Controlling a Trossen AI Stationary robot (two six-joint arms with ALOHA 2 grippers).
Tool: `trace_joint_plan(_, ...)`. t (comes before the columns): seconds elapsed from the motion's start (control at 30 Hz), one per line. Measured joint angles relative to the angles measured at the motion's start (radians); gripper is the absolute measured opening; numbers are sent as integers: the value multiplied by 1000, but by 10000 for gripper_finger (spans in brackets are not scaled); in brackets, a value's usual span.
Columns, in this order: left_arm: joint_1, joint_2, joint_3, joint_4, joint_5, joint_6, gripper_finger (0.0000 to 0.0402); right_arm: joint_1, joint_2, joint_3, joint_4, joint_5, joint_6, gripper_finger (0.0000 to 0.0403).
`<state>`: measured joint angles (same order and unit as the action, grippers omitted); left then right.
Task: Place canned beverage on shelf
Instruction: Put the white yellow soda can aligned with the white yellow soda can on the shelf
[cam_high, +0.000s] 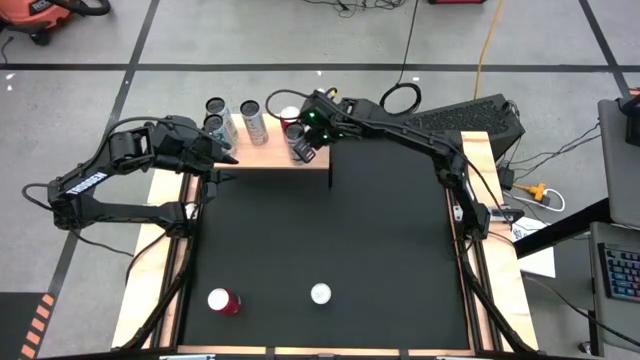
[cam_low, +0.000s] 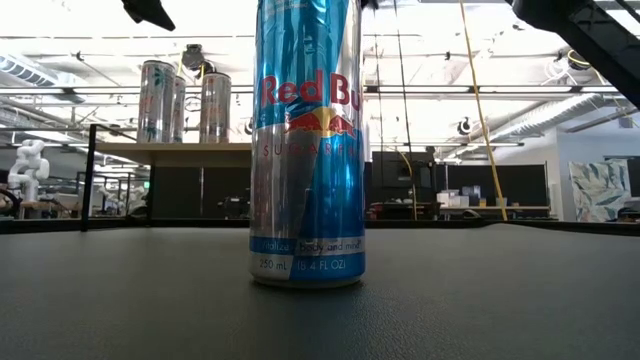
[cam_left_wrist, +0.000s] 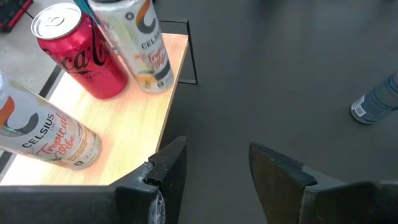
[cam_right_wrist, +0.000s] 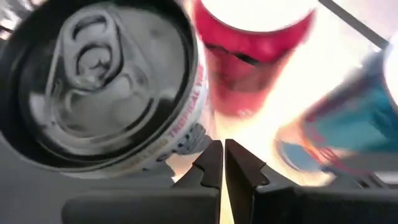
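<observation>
5 cans (cam_high: 252, 120) crowd the shelf (cam_high: 262, 156); 2 cans (cam_high: 222, 301) on mat.

You see a shelf (cam_left_wrist: 134, 118) topped in pale, unfinished-looking wood with visible grain, matt, on thin dark metal legs. The red cola can (cam_left_wrist: 81, 53) on it is glossy metal with a bare silvery lid; the white Celsius can (cam_left_wrist: 143, 43) beside it looks smooth and satiny. The blue-and-silver Red Bull can (cam_low: 306, 140) shines like brushed aluminium. The black tabletop mat (cam_low: 480, 300) is matt and finely textured.
</observation>
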<state>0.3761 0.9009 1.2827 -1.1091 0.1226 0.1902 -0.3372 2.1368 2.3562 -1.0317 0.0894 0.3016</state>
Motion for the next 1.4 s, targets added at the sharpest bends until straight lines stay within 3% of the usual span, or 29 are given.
trace_joint_plan(0.33, 0, 0, 0, -3, 0, -1, 178, 5, 2, 0, 45, -10, 0, 0)
trace_joint_plan(0.73, 0, 0, 0, -27, 0, 0, 178, 23, -7, 0, -84, -13, 2, 0)
trace_joint_plan(1.4, 0, 0, 0, -25, -7, -6, 178, 56, -7, 0, 54, -16, 19, 0)
